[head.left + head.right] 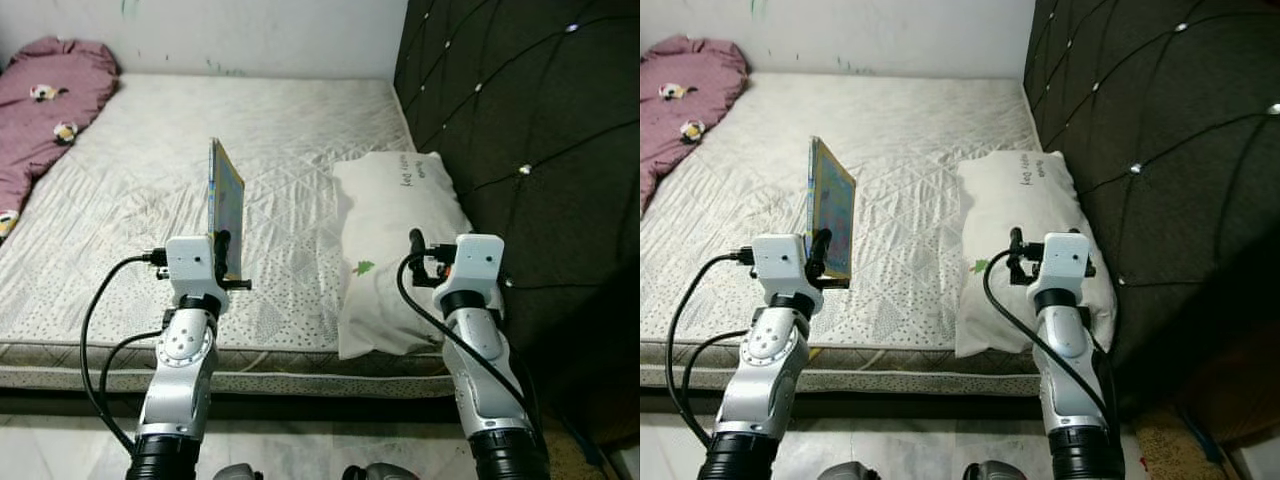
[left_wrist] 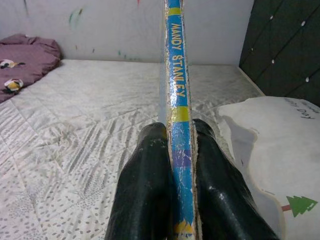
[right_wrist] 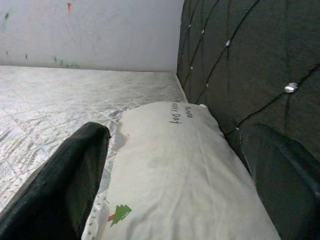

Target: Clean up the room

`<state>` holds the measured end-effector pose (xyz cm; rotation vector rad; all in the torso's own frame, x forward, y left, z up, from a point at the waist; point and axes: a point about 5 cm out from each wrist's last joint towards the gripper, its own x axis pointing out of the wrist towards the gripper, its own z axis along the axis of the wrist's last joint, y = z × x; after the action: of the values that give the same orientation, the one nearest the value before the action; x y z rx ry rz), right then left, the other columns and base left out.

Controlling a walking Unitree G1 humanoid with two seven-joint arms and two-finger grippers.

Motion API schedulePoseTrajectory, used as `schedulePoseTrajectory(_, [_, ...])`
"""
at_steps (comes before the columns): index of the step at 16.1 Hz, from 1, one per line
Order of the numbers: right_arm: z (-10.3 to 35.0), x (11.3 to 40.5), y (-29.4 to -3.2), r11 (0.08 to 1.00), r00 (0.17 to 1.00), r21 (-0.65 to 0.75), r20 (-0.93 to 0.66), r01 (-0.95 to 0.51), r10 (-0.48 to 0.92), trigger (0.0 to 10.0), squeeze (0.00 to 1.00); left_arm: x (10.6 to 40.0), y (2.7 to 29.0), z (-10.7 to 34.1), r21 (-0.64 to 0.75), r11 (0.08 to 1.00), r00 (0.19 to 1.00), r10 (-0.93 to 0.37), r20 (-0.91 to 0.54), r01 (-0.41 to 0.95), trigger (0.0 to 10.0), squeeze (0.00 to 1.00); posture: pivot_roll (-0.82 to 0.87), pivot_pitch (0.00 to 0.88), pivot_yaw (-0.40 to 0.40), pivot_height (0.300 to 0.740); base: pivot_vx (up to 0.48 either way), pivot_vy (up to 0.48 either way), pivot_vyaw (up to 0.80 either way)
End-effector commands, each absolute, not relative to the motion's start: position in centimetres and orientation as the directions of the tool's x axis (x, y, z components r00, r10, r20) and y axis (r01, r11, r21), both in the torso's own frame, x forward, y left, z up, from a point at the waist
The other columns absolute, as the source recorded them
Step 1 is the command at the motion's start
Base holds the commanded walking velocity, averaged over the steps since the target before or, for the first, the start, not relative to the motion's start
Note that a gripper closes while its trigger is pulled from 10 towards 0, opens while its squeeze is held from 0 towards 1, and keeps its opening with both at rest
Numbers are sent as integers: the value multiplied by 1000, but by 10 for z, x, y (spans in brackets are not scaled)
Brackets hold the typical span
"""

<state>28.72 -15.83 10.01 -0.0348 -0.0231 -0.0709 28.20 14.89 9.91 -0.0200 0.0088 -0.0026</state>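
My left gripper [image 1: 222,243] is shut on a thin colourful book [image 1: 225,198], held upright on its edge above the near part of the mattress [image 1: 150,170]. In the left wrist view both black fingers [image 2: 150,185] clamp the book's blue spine [image 2: 177,90], which reads "MANDY STANLEY". My right gripper [image 1: 420,245] is open and hovers just above the near end of a white pillow [image 1: 395,230] with a small green tree print. In the right wrist view the pillow [image 3: 175,170] lies between the spread fingers [image 3: 75,170].
A maroon blanket [image 1: 45,95] with small patches is bunched at the mattress's far left corner. A dark tufted headboard [image 1: 520,130] runs along the right side. A white wall [image 1: 250,30] stands behind the bed. Pale tiled floor [image 1: 60,450] lies under my arms.
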Motion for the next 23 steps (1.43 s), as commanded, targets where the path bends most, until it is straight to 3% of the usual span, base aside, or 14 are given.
schedulePoseTrajectory(1, [101, 289, -158, 998, 998, -32, 20, 61, -60, 10000, 0, 283, 148, 111, -30, 999, 998, -26, 54, 28, 10000, 0, -18, 0, -8, 740, 0, 0, 0])
schedulePoseTrajectory(4, [101, 289, -157, 998, 998, -31, 19, 58, -58, 10000, 0, 282, 146, 113, -44, 997, 997, -52, 64, 55, 10000, 0, -18, 0, -6, 740, 0, 0, 0])
schedulePoseTrajectory(16, [103, 290, -158, 998, 998, -22, 19, 57, -56, 10000, 0, 282, 145, 112, -53, 997, 997, -58, 53, 60, 10000, 0, -24, 0, -4, 740, 326, 0, -168])
schedulePoseTrajectory(23, [103, 291, -158, 998, 998, -24, 17, 59, -59, 10000, 0, 284, 147, 109, -47, 999, 999, -21, 29, 22, 10000, 0, -25, 0, -3, 740, 0, 0, 0])
